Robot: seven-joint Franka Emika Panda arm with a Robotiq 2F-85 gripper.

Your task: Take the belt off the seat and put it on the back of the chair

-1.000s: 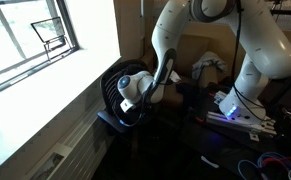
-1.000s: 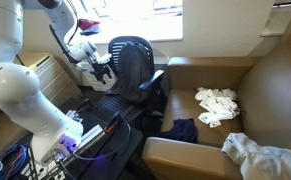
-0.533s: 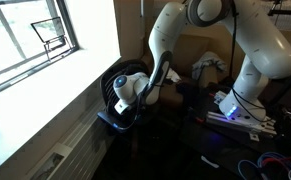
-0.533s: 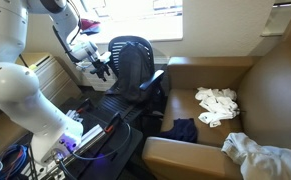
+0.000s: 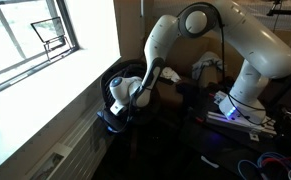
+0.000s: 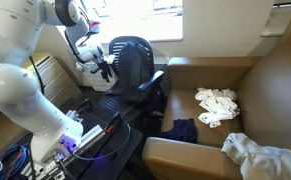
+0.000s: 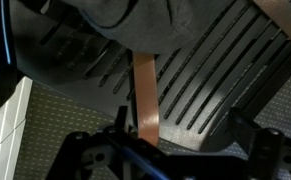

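Approach step above the seat of the chair [image 6: 135, 60], with the gripper [image 7: 170, 152] open above the belt [image 7: 145, 95].

We are seeing the belt as a narrow brownish strap lying across a dark ribbed surface, which we are taking to be the seat of the chair; it is not yet on the back as far as we can tell. The gripper's jaws are standing wide apart with the strap running below them, clamping nothing. The arm [image 5: 175, 35] is arching high and bending down beside the chair, close to the window [image 5: 35, 35]. We are judging the approach still under way; next we are needing to go lower to reach the strap.
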